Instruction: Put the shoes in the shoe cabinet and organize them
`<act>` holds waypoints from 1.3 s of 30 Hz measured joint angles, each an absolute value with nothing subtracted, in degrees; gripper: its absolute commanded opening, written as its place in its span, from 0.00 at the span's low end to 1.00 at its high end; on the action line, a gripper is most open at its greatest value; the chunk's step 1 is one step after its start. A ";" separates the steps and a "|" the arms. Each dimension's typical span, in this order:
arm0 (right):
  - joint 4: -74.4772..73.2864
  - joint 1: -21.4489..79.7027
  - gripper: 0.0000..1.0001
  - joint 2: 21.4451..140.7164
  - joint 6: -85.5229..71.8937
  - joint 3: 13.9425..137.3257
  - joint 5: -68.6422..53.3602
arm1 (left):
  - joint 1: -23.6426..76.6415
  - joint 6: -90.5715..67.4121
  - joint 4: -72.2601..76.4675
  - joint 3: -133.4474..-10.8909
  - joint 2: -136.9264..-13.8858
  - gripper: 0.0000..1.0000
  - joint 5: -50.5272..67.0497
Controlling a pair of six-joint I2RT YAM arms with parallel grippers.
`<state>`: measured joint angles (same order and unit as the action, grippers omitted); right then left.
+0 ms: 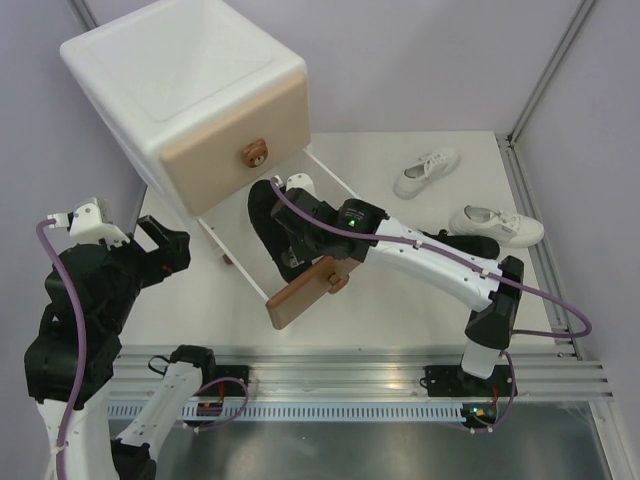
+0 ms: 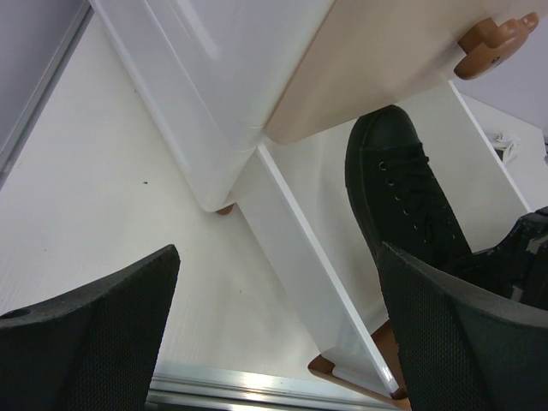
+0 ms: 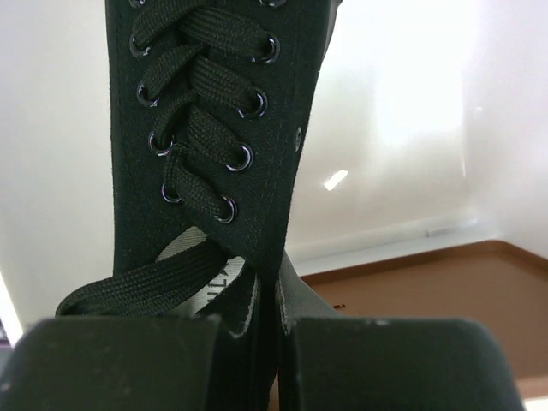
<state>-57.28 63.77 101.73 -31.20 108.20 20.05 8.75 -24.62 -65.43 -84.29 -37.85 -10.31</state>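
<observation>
The white shoe cabinet (image 1: 180, 80) stands at the back left, its lower drawer (image 1: 235, 255) pulled out with the brown front (image 1: 300, 293) toward me. A black shoe (image 1: 268, 215) hangs over the drawer, toe toward the cabinet. My right gripper (image 1: 293, 240) is shut on that shoe's collar beside the laces (image 3: 214, 86), the jaws pinching the rim (image 3: 278, 321). Two white sneakers (image 1: 427, 170) (image 1: 497, 225) lie on the table at the right. My left gripper (image 1: 165, 250) hangs open and empty left of the drawer (image 2: 278, 248). The black shoe also shows in the left wrist view (image 2: 398, 184).
A dark shape (image 1: 468, 244), mostly hidden behind the right forearm, lies next to the nearer white sneaker. The upper drawer is closed, with a bear knob (image 1: 254, 153). A metal rail (image 1: 350, 365) runs along the near table edge. Frame posts stand at the back corners.
</observation>
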 measured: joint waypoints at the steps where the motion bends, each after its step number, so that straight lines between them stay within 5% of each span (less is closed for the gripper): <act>1: -57.28 63.72 0.00 102.17 -30.57 108.25 19.38 | 8.75 -24.62 -65.43 -84.29 -37.85 1.00 -10.31; 39: -38.96 57.54 0.00 115.35 -25.23 100.57 12.16 | 8.75 -24.62 -65.45 -84.14 -37.87 1.00 -10.68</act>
<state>-38.96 57.54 115.35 -25.23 100.57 12.16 8.75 -24.62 -65.45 -84.14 -37.87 -10.68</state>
